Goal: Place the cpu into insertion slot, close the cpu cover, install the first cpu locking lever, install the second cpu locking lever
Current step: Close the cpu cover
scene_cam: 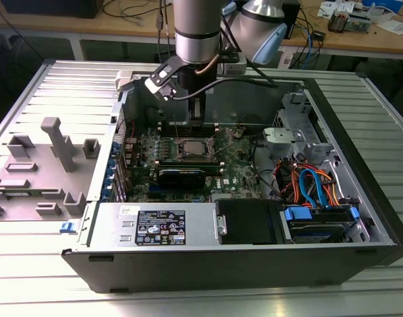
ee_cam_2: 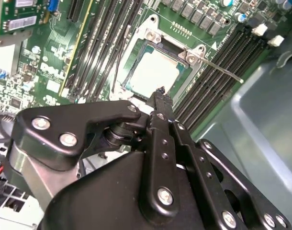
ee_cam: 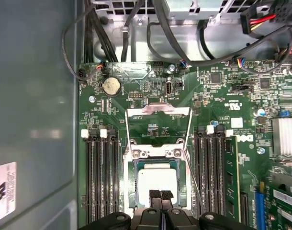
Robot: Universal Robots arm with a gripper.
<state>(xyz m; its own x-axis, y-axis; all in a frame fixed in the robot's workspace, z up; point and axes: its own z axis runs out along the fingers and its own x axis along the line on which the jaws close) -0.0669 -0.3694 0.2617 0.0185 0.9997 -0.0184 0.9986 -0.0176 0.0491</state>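
- Small flat square silver-grey cpu (ee_cam: 157,178) lies seated in the square dark insertion slot (ee_cam: 132,178), directly below the jaws' tips
- Black jaws pressed together, holding nothing
- Thin silver cpu cover (ee_cam: 158,111) stands flipped open

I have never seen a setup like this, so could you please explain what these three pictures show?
This is a single robot arm working inside an open desktop computer case that lies on a metal table. The exterior view looks at the whole scene from off the arm; the two wrist views come from cameras riding on the arm, looking past its gripper. Below the gripper is the green motherboard. The cpu already sits in the insertion slot, between rows of black memory slots. In the first wrist view the cpu cover appears swung up, off the chip. The gripper's fingers are shut, holding nothing, poised over the cpu's edge.
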